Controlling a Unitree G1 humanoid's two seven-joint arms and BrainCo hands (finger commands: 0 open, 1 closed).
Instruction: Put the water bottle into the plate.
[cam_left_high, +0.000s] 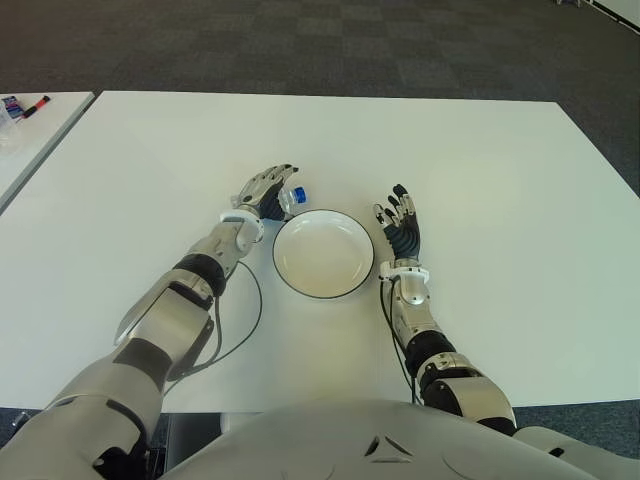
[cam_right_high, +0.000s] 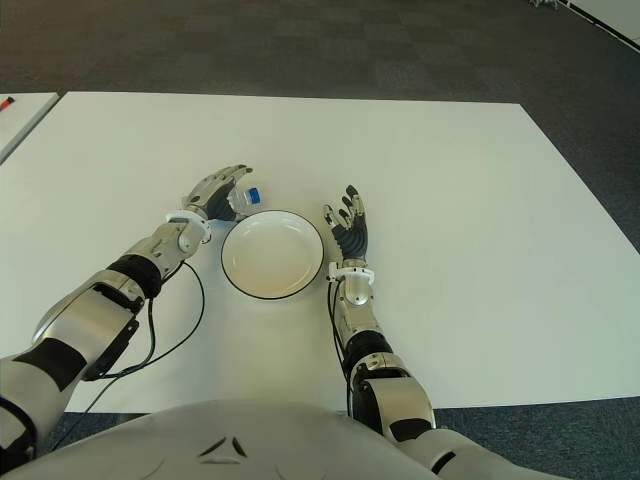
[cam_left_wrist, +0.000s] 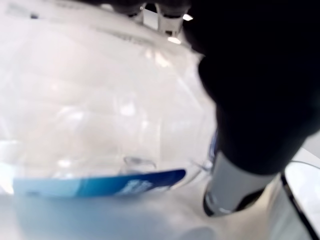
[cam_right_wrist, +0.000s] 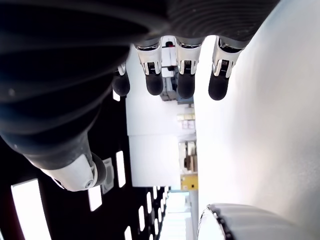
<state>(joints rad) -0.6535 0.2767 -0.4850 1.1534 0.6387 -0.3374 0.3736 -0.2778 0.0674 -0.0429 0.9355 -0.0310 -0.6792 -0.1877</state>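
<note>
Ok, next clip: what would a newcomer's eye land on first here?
Probably the white plate in the middle of the white table, with a robot hand on either side. The left hand is open at a clear water bottle with a blue cap, just beyond the plate's left rim. The right hand shows open and empty to the plate's right.

Silver-grey arms, black joints, silver-fingered left robot hand (cam_left_high: 264, 192), black cable (cam_left_high: 245, 320)

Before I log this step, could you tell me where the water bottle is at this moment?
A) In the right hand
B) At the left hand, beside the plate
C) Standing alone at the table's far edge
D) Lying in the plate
B: the left hand is open at the water bottle just off the rim of the plate, which holds nothing, while the right hand is open and holds nothing.
</note>
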